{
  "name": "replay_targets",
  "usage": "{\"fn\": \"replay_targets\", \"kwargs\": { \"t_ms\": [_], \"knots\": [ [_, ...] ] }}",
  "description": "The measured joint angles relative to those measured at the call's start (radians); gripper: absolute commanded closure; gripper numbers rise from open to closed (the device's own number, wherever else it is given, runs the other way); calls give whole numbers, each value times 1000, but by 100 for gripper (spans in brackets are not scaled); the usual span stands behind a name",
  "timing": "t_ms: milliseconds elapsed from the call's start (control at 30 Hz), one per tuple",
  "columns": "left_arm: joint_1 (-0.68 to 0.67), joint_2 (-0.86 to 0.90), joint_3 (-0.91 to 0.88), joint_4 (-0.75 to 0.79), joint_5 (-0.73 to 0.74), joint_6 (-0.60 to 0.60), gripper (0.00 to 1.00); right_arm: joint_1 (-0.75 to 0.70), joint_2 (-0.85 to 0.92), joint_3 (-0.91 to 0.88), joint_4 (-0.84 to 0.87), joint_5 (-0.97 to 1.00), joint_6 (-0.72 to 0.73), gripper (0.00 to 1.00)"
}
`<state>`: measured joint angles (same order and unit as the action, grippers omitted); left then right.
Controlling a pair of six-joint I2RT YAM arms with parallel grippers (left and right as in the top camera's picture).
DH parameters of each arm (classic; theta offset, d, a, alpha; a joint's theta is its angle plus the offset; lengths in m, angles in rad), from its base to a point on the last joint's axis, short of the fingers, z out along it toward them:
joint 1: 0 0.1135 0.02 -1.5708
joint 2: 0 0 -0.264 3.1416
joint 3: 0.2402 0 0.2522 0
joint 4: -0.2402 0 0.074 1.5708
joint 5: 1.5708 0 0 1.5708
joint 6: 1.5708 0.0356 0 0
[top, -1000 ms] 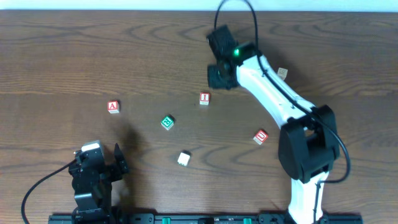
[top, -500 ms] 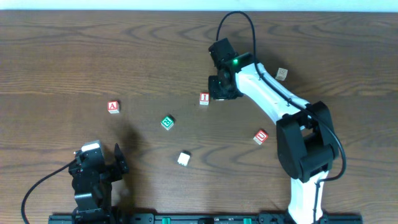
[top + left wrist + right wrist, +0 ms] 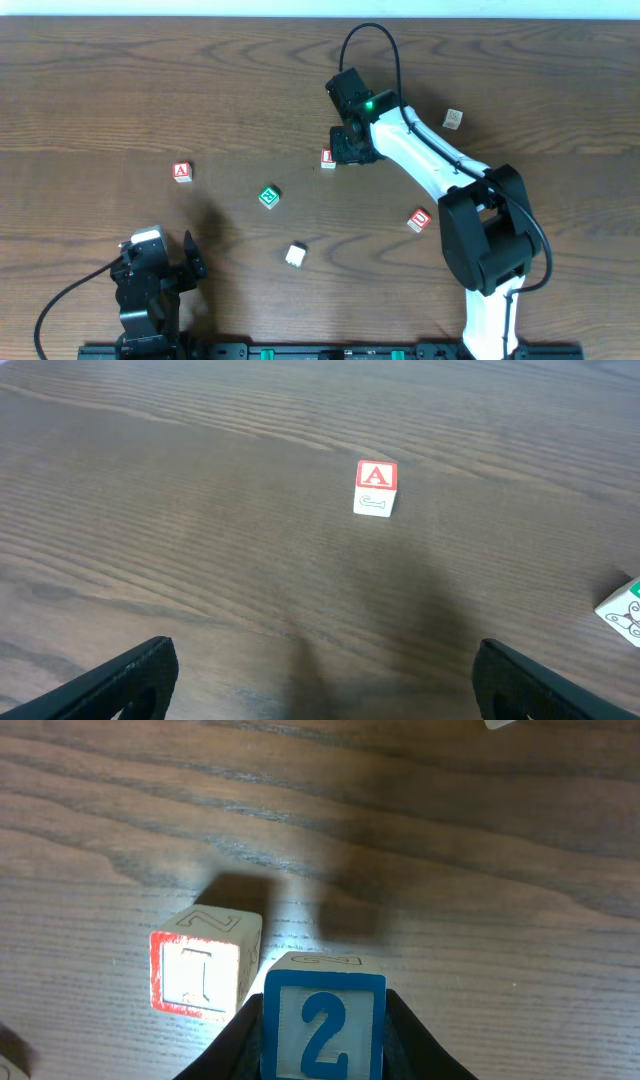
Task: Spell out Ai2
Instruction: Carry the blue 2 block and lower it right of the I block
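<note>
My right gripper [image 3: 352, 148] is shut on a blue "2" block [image 3: 323, 1023], held just right of the red "I" block [image 3: 205, 963], which also shows in the overhead view [image 3: 328, 158]. In the right wrist view the two blocks sit side by side, nearly touching. The red "A" block [image 3: 182, 171] lies far to the left; it also shows in the left wrist view [image 3: 376, 487]. My left gripper [image 3: 320, 680] is open and empty near the front edge, well short of the "A" block.
A green block [image 3: 269, 196], a white block [image 3: 295, 255], a red block [image 3: 419, 219] and a pale block [image 3: 454, 119] lie scattered on the wooden table [image 3: 100, 90]. The green block's corner shows in the left wrist view [image 3: 625, 610].
My right gripper has moved toward the front with the "2" block, down beside the "I" block. The left arm has not moved.
</note>
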<state>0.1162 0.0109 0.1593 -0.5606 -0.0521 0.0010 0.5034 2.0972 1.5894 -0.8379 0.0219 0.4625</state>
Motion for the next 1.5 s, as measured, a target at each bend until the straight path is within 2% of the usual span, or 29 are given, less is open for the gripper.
{"fn": "replay_targets", "kwargs": {
  "t_ms": [1100,1167,1400,1500],
  "knots": [
    [0,0,0,0,0,0,5,8,16,-29,55,5,5,88],
    [0,0,0,0,0,0,5,8,19,-29,56,5,5,86],
    [0,0,0,0,0,0,5,8,20,-29,58,5,6,66],
    [0,0,0,0,0,0,5,8,20,-29,58,5,9,64]
  ]
}}
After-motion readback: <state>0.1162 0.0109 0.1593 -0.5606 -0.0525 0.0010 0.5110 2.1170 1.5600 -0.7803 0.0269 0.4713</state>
